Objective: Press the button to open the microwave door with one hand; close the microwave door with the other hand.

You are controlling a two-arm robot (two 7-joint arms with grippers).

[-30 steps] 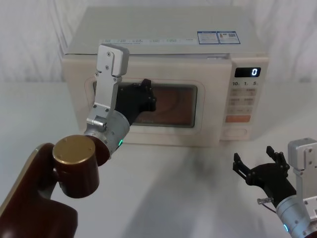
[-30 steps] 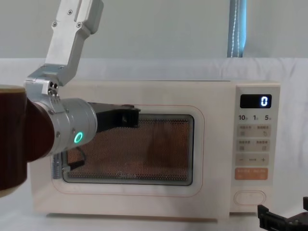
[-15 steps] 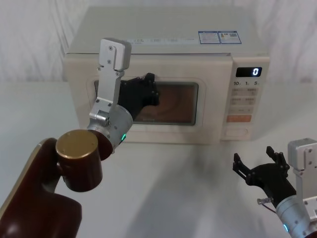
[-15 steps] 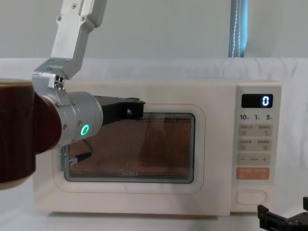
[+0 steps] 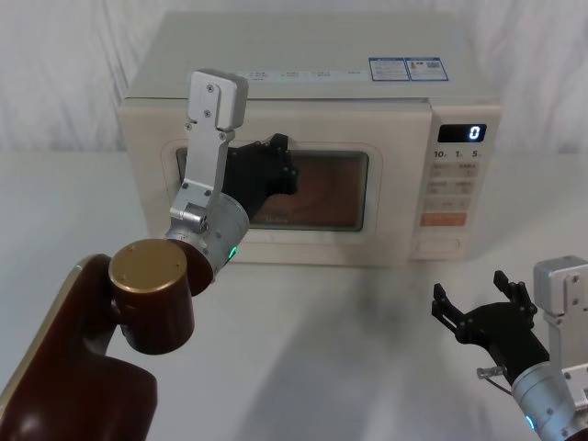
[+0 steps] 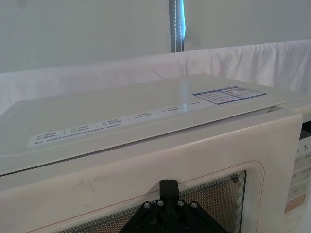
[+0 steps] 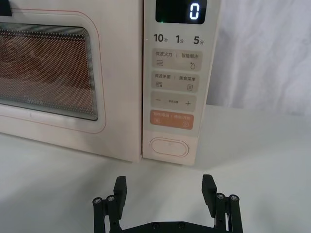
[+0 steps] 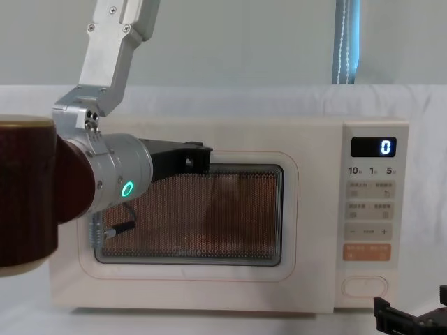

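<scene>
Now we see the door (image 5: 276,188) nearly flush with the front of the microwave (image 5: 312,101), where a second ago it stood ajar with its right edge swung out from the keypad strip. Our left gripper (image 5: 276,170) has pushed further in and rests against the upper left part of the door's window, a little higher and closer to the oven than before; we cannot tell how its fingers stand. From the left wrist a thin gap still shows between the door's top edge and the oven's top. Our right gripper (image 7: 165,194) has not moved: it hovers low over the table (image 5: 367,367), just in front of the keypad and apart from it, its fingers spread wide and holding nothing. The button (image 7: 169,147) sits untouched at the foot of the keypad, below the orange key (image 7: 168,119), and the display (image 7: 181,10) reads 0.
</scene>
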